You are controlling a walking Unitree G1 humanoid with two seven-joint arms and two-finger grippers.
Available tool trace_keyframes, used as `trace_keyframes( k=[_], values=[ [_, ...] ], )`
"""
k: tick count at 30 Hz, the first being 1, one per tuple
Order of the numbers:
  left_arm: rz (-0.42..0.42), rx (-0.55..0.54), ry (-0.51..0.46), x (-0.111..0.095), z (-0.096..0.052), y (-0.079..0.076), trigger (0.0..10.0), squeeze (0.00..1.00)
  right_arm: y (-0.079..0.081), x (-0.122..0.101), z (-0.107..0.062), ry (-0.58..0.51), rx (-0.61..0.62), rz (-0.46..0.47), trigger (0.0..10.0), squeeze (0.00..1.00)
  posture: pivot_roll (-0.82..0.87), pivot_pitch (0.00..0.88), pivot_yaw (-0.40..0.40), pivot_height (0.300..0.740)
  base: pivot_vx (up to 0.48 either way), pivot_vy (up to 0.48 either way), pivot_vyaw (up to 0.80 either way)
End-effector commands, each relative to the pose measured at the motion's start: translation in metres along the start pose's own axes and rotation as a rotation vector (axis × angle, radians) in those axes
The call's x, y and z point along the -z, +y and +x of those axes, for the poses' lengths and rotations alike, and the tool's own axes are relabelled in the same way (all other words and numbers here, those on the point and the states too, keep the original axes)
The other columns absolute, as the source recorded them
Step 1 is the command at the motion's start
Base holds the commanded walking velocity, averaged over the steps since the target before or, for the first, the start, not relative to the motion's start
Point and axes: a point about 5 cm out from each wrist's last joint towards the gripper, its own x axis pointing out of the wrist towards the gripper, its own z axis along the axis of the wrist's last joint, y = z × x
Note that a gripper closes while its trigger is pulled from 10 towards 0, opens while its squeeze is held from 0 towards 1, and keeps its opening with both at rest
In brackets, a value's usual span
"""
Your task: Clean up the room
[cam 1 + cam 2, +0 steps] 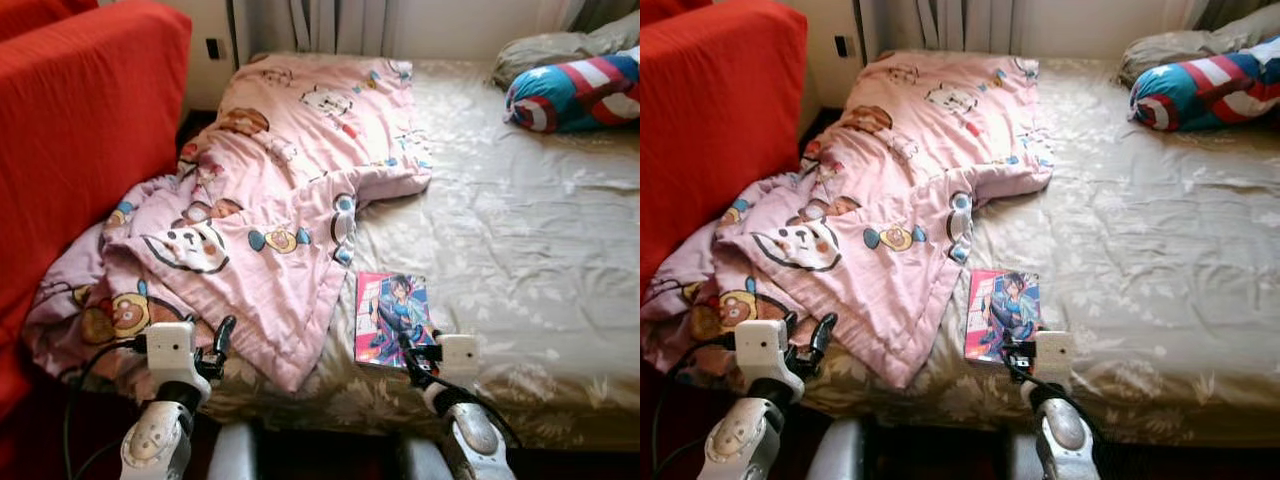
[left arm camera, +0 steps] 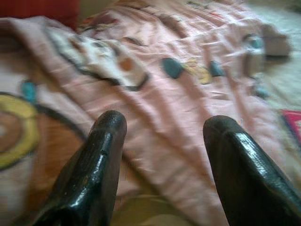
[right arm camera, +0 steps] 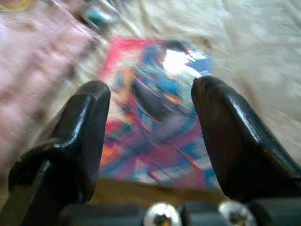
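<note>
A thin red-and-blue illustrated comic book (image 1: 392, 318) lies flat near the front edge of the beige floral bed (image 1: 520, 250). The right gripper (image 3: 150, 136) hovers just before it, jaws wide. The left gripper (image 2: 164, 155), jaws wide too, faces the rumpled pink cartoon-print quilt (image 1: 270, 220) at the bed's front left corner.

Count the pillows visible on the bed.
2, both at the bed's far right corner: a star-and-stripes bolster pillow and a beige pillow behind it, touching it. The rumpled pink blanket could hide more.
</note>
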Motion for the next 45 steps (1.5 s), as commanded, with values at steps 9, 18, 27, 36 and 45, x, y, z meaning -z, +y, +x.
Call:
trace_keyframes(
  k=[9, 18, 27, 36, 45],
  values=[
    [-0.009, -0.004, 0.007, 0.001, -0.001, -0.001, 10.0, 0.0, -0.013, -0.002, 0.005, 0.026, 0.082, 0.084, 10.0, 0.0, 0.12, 0.11, -0.047, 0.578, 0.0, 0.0, 0.0],
    [0.001, -0.007, 0.008, -0.001, -0.004, 0.001, 10.0, 0.0, -0.032, 0.002, 0.013, 0.12, 0.203, 0.324, 10.0, 0.0, 0.14, 0.144, -0.027, 0.578, 0.0, 0.0, 0.0],
    [0.03, -0.005, 0.026, -0.002, -0.011, 0.008, 10.0, 0.0, -0.035, -0.001, 0.018, 0.144, 0.202, 0.434, 10.0, 0.0, 0.17, 0.164, 0.007, 0.578, 0.0, 0.0, 0.0],
    [0.068, 0.003, 0.046, -0.004, -0.017, 0.014, 10.0, 0.0, -0.038, -0.005, 0.021, 0.124, 0.205, 0.49, 10.0, 0.0, 0.19, 0.161, 0.038, 0.578, 0.0, 0.0, 0.0],
    [0.084, 0.002, 0.051, -0.007, -0.019, 0.019, 10.0, 0.0, -0.042, -0.005, 0.02, 0.109, 0.208, 0.572, 10.0, 0.0, 0.21, 0.168, 0.054, 0.578, 0.0, 0.0, 0.0]
  ],
)
